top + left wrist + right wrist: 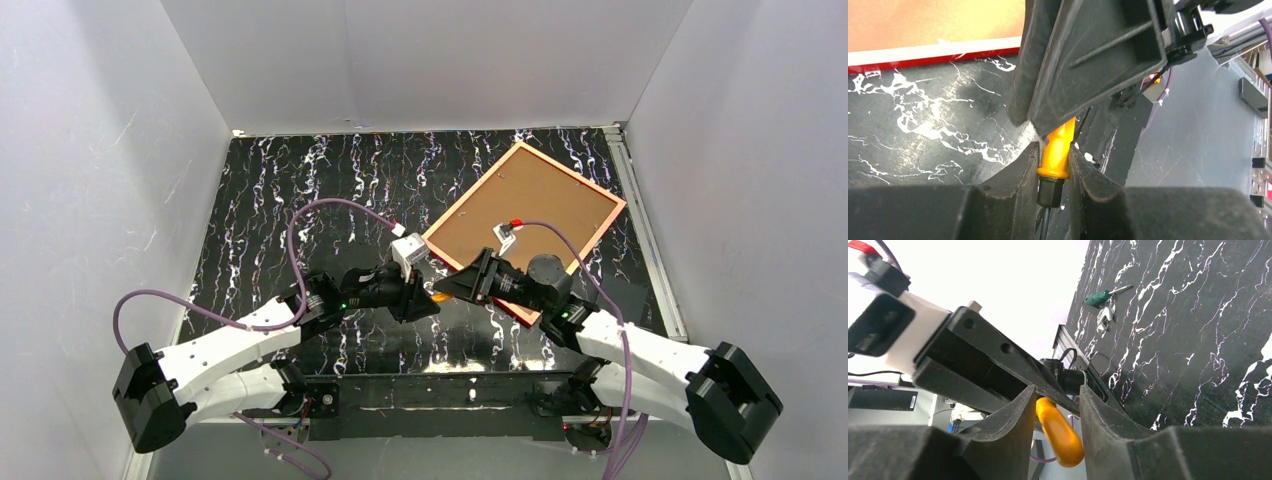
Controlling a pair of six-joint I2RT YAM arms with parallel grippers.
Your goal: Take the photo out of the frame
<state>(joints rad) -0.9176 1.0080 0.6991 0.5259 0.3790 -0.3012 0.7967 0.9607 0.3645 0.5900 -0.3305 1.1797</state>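
The frame (570,172) lies back up at the right rear of the table, its red-orange rim around a plain brown backing board (530,195). Its red edge also shows in the left wrist view (923,56). The photo is hidden. My two grippers meet in mid-air just in front of the frame's left corner. My left gripper (428,300) (1053,149) is shut on the neck of an orange-handled screwdriver (1058,152). My right gripper (452,290) (1056,390) stands open around the orange handle (1060,432), with a gap beside it.
A green-handled screwdriver (1100,297) and a small metal piece (1104,317) lie on the black marbled table (300,200). White walls close in the left, back and right sides. A metal rail (640,220) runs along the right edge.
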